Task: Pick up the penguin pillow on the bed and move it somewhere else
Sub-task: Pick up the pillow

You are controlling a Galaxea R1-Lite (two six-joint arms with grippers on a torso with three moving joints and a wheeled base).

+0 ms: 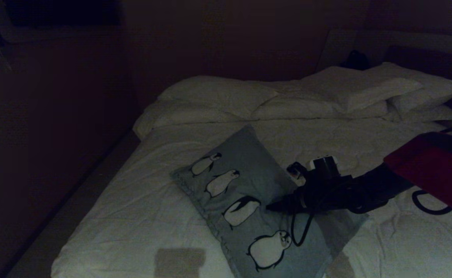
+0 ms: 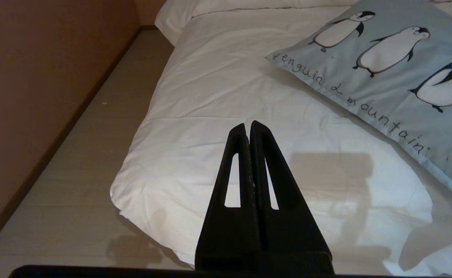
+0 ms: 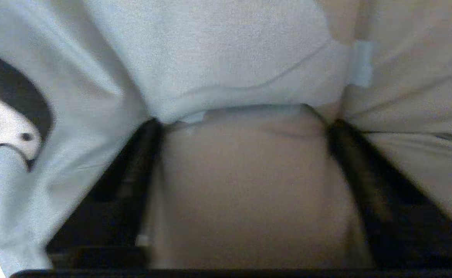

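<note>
bed: white duvet | penguin pillow | right hand spread wide | left hand closed

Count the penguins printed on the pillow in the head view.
4, in a diagonal row on the penguin pillow: one near its far corner, two mid-row, and one nearest the camera. The right gripper rests on the pillow and may hide more.

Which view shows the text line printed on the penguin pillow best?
The left wrist view: the penguin pillow is well lit there and its lettering is legible along one edge. The head view shows the whole pillow dimly, without readable text. The right wrist view shows only close, blurred fabric and part of one penguin.
</note>
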